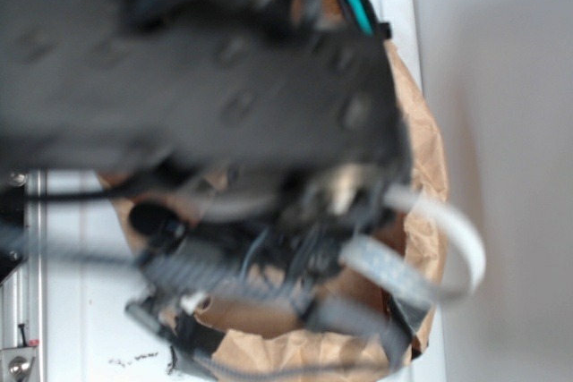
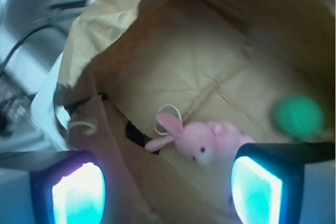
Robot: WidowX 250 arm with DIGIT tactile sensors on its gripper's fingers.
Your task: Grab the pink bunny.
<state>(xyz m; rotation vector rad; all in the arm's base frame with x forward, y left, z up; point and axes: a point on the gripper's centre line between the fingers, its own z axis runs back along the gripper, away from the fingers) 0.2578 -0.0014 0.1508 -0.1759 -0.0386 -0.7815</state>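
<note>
Because down inside the brown paper bag [image 2: 210, 61], on its floor, is where the pink bunny [image 2: 202, 140] lies, needs a reach from above through the open top. Sits on its side with floppy ears [image 2: 165, 129] pointing away from the green ball [image 2: 299, 116], a thin white ring [image 2: 167, 116] by the ears. Green ball near the bunny, at the bag's far side, not touching it. Gripper [image 2: 168, 187] held wide and empty over the bag, glowing pads [image 2: 79, 192] spread apart, bunny below and between them, closer to one pad. Probably next: go lower, then squeeze. In the outside view, only a blurry dark arm [image 1: 206, 69] covering the bag; bunny hidden there.
</note>
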